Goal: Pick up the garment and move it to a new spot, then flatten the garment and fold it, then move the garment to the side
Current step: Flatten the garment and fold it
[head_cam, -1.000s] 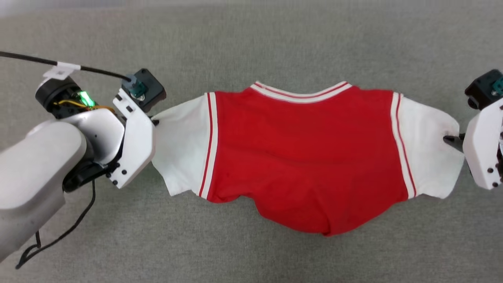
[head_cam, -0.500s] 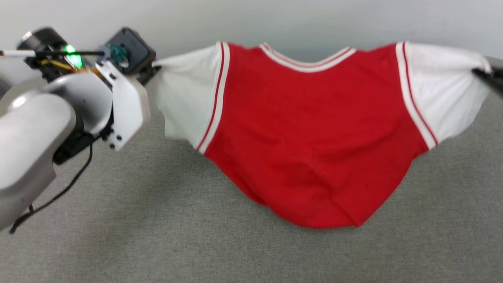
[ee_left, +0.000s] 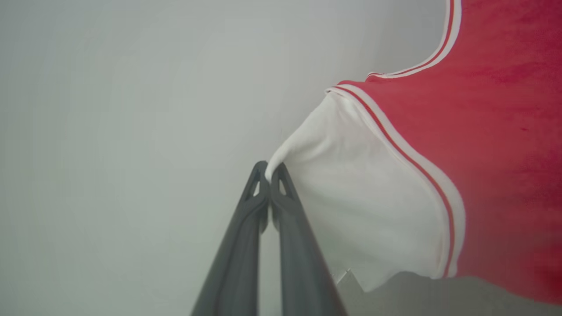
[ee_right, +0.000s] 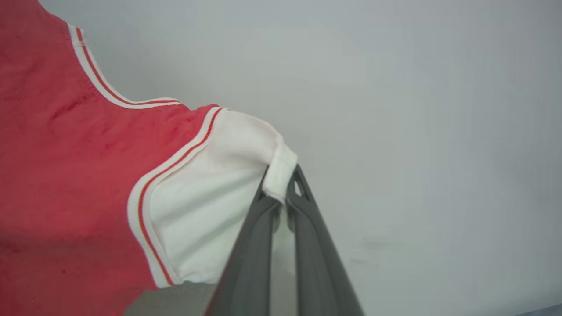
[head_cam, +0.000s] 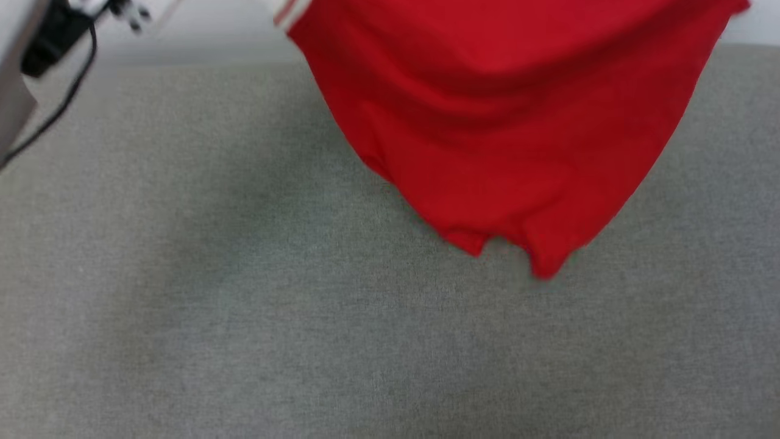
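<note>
Lifted since earlier, the garment [head_cam: 499, 122] hangs above the surface [head_cam: 244, 317]. Left gripper [ee_left: 268, 169] and right gripper [ee_right: 283, 175] each pinch a sleeve [ee_left: 351, 197].

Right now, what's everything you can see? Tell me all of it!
garment: one, red with white sleeves and striped trim, hanging over the grey surface, stretched between both pincers.
grey surface: one, grey fabric, below the garment.
wall: one, pale, behind.
cable: one, black, head view's upper left.
left pincer: one, dark, shut on one sleeve's edge.
right pincer: one, dark, shut on the other sleeve.
</note>
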Controlling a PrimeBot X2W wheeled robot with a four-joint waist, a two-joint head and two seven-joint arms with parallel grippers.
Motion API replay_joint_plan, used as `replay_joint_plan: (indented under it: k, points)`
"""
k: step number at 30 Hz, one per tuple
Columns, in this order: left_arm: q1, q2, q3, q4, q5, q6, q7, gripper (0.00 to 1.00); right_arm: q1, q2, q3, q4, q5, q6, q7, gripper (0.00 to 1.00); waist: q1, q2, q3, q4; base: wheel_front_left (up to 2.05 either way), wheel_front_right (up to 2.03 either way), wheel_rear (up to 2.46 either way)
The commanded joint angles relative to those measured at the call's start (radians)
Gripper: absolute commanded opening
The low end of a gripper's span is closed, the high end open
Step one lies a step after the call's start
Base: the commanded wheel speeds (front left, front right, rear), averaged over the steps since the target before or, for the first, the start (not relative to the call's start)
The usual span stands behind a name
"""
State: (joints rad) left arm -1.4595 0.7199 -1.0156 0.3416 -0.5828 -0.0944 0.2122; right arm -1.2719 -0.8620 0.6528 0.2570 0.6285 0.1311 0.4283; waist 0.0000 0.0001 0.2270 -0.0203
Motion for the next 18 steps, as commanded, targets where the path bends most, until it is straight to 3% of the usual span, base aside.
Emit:
replay_joint_plan:
  k: [1, 10, 18]
  points:
    - [-0.055, -0.014, 0.010, 0.027, 0.023, 0.002, -0.017, 0.00, -0.066, 0.026, -0.010, 0.027, -0.026, -0.001, -0.008, 0.00, 0.0000, -0.0001, 0.061, -0.005, 0.00, 0.00, 0.00]
    - [-0.313, -0.076, 0.068, 0.170, 0.097, 0.007, -0.109, 0.00, -0.361, 0.123, -0.049, 0.185, -0.144, -0.001, -0.101, 0.00, 0.0000, -0.0001, 0.194, -0.007, 0.00, 0.00, 0.00]
    - [-0.469, -0.138, 0.098, 0.300, 0.114, 0.000, -0.190, 0.00, -0.530, 0.186, -0.046, 0.313, -0.212, -0.001, -0.195, 0.00, 0.0000, -0.0001, 0.244, -0.003, 0.00, 0.00, 0.00]
